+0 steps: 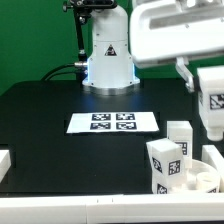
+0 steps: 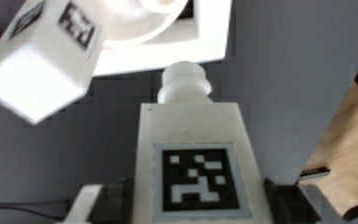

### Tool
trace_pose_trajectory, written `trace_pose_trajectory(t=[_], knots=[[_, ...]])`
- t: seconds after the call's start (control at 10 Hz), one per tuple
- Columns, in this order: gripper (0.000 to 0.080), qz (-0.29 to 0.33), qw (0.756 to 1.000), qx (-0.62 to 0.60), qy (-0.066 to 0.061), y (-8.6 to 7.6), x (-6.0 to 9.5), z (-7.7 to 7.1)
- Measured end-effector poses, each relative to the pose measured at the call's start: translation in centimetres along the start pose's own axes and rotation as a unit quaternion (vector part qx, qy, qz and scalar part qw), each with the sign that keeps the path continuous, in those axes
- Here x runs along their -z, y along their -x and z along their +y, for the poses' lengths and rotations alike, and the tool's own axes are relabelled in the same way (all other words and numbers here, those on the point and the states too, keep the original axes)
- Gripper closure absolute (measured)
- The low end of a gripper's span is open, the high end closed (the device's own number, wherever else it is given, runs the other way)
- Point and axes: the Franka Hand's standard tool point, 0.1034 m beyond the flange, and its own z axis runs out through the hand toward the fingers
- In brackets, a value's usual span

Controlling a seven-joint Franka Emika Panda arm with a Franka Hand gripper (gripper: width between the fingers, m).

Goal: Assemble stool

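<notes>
My gripper (image 1: pixel 203 84) is shut on a white stool leg (image 1: pixel 213 96) and holds it in the air above the table's right side. In the wrist view the leg (image 2: pixel 197 130) lies between my fingers (image 2: pixel 108 202), its tag facing the camera and its round peg pointing away. The round seat ring (image 1: pixel 203 182) lies at the front right, below the held leg. Two more tagged legs (image 1: pixel 164 162) (image 1: pixel 179 134) stand on or at it. One of them (image 2: pixel 43 62) shows in the wrist view beside part of the seat (image 2: pixel 172 32).
The marker board (image 1: pixel 112 122) lies in the middle of the black table. The robot base (image 1: pixel 108 55) stands behind it. A white rim (image 1: pixel 4 160) runs along the front left corner and the table's front edge.
</notes>
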Motion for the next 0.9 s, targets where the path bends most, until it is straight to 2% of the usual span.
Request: trace_pose_trajectory(t=[0.3,0.5,0.6,0.9], knots=[[0.0463,0.002,1.0,0.001,0.0,0.1,-0.1,0.0],[0.0463,0.002,1.0,0.009,0.005,1.0,-1.6,0.2],[0.0463,0.002,1.0,0.017,0.008,1.0,-2.1,0.7],[0.0463,0.001,1.0,0.024,0.009,1.3,-2.3,0.8]])
